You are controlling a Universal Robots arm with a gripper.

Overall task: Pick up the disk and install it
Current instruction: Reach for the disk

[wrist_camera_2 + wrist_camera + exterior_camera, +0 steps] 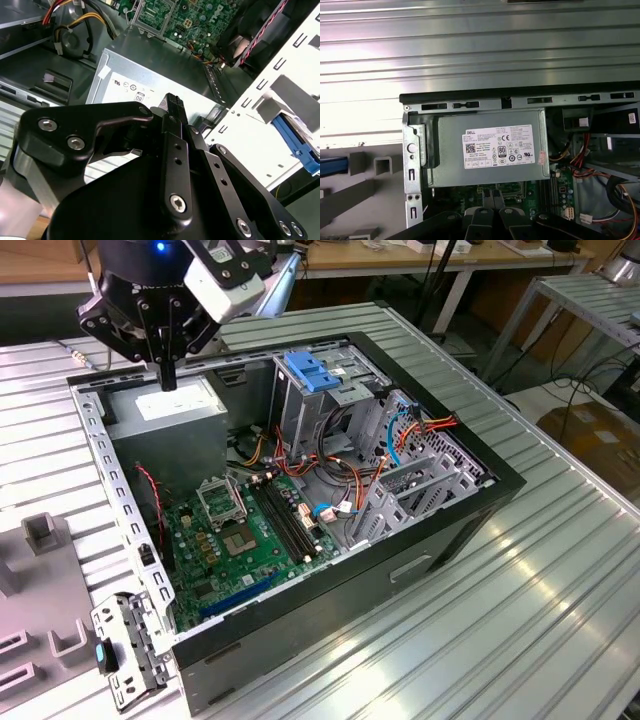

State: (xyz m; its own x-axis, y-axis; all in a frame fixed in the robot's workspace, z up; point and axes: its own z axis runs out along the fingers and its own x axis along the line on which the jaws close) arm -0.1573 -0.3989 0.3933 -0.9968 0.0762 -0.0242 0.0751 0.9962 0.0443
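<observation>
Two black fingers [172, 104] pressed tip to tip, nothing between them: the gripper [167, 380] is clenched and empty. It hangs tips-down over the grey power-supply box [168, 405], above the white label [499, 146] on that box's upper face. Whether the tips touch the box cannot be told.

Power-supply box sits in the far corner of the open computer case [450, 540], on the exterior view's left. Case lies on its side, open face up, roughly mid-bench on the ribbed metal bench [520, 620].

Inside the case, outward from the box:
- green motherboard [240, 540] flat on the case floor, toward the case's near edge;
- tall metal drive cage [300, 415] just beside the box, on the exterior view's right, with a fixed blue bracket [313, 372] on top;
- orange, red and blue cables [400, 435] beyond the cage.

The disk [295, 145] is outside the case, well apart from the gripper. In the second wrist view its light blue rail shows past the case's white perforated side wall [250, 150], next to a grey block [272, 107]. In the first wrist view the disk's rail [331, 166] lies among grey fixture blocks [382, 164] beyond that wall. Its metal face is hidden, so flat or tilted cannot be told.
</observation>
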